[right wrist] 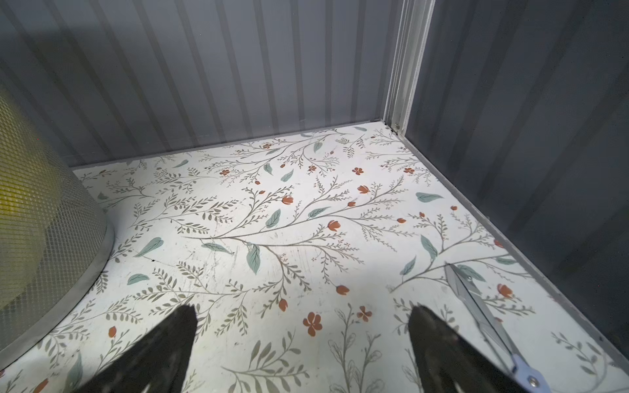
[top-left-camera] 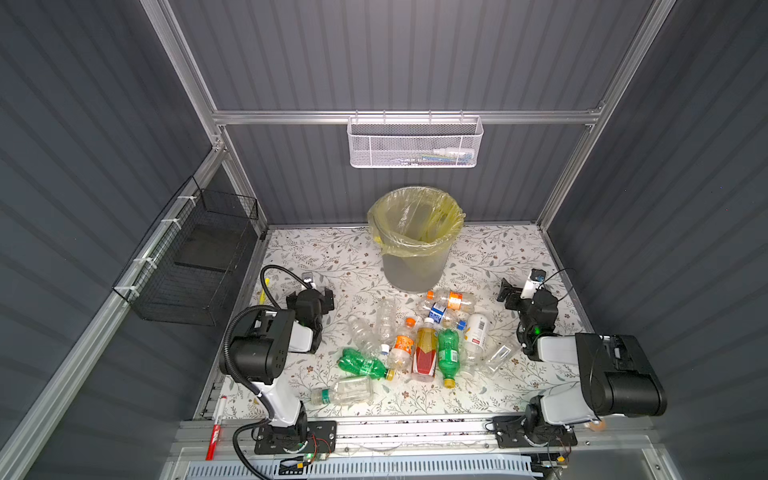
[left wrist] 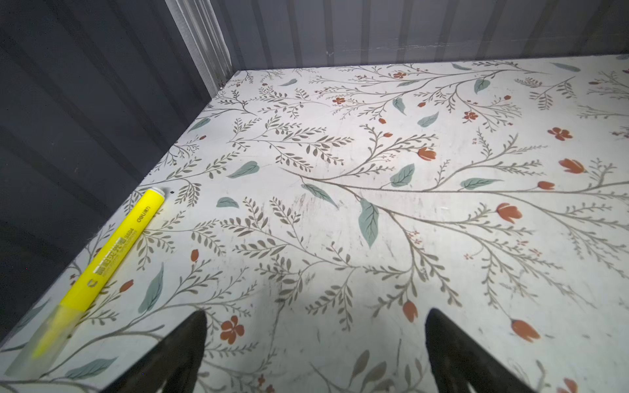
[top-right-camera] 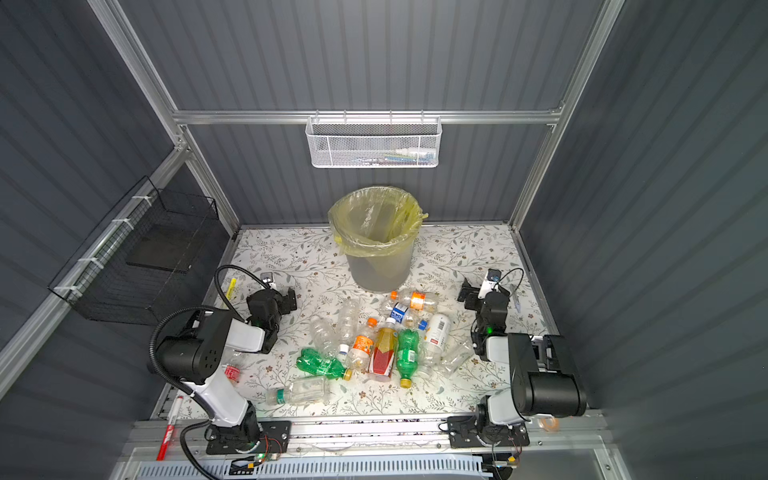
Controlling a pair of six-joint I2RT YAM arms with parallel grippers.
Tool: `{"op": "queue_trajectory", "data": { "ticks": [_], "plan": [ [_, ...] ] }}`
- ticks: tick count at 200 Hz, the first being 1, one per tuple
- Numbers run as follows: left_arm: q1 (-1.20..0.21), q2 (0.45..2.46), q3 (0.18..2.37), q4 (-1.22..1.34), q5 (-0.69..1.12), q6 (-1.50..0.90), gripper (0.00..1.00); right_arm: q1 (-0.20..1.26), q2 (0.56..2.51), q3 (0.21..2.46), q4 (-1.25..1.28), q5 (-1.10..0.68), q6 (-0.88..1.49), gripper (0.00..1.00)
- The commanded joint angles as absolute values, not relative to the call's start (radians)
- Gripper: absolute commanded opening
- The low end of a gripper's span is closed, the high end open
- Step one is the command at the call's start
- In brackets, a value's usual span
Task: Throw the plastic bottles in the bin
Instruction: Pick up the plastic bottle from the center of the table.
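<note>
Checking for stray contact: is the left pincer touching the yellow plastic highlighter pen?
Apart. The left wrist view shows bare floral tabletop between the left pincer and the yellow plastic highlighter pen.

A: Glossy clear plastic on the bottles, crinkled in places.
B: Thin shiny yellowish film for the bag, over the matt grey metal mesh bin.
A: Matt floral tabletop, scuffed; brushed metal rail.

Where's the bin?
In both top views the bin stands at the back middle of the table, right behind the pile of bottles.
</note>
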State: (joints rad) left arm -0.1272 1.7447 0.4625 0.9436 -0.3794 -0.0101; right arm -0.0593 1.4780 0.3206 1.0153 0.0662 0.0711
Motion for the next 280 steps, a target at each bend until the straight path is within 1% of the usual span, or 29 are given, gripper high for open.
{"op": "queue_trajectory", "data": {
  "ticks": [1, 135, 144, 159, 167, 178, 193, 210, 225, 245, 264, 280],
  "plan": [
    [-0.117, 1.717, 0.456, 0.944, -0.367, 0.001, 1.0, -0.062, 1.462, 0.313, 1.004, 0.055, 0.078, 0.99],
    [-0.117, 1.717, 0.46, 0.937, -0.363, 0.002, 1.0, -0.064, 1.462, 0.318, 0.997, 0.05, 0.081, 0.99],
    [-0.117, 1.717, 0.46, 0.936, -0.361, 0.002, 1.0, -0.066, 1.462, 0.318, 0.997, 0.051, 0.08, 0.96],
    [-0.117, 1.713, 0.456, 0.955, -0.372, 0.005, 0.96, -0.066, 1.459, 0.315, 0.998, 0.052, 0.08, 0.91],
    [-0.117, 1.687, 0.475, 0.9, -0.386, 0.006, 0.94, -0.066, 1.454, 0.32, 0.988, 0.053, 0.081, 0.89],
    [-0.117, 1.628, 0.538, 0.723, -0.402, -0.007, 0.93, -0.066, 1.424, 0.346, 0.921, 0.07, 0.09, 0.88],
    [-0.118, 1.562, 0.628, 0.538, -0.424, -0.018, 0.91, -0.066, 1.336, 0.464, 0.626, 0.069, 0.087, 0.87],
    [-0.12, 1.503, 0.742, 0.337, -0.435, -0.065, 0.87, -0.066, 1.284, 0.581, 0.433, 0.069, 0.098, 0.86],
    [-0.123, 1.474, 0.845, 0.156, -0.439, -0.125, 0.86, -0.06, 1.267, 0.71, 0.191, 0.048, 0.151, 0.83],
    [-0.132, 1.425, 0.924, 0.029, -0.355, -0.161, 0.84, 0.005, 1.272, 0.843, -0.064, 0.007, 0.135, 0.81],
    [-0.135, 1.389, 0.973, -0.077, -0.247, -0.176, 0.84, 0.101, 1.286, 0.925, -0.261, -0.01, 0.068, 0.82],
    [-0.137, 1.368, 0.994, -0.164, -0.18, -0.172, 0.84, 0.16, 1.31, 0.983, -0.43, -0.03, 0.056, 0.83]
  ]
}}
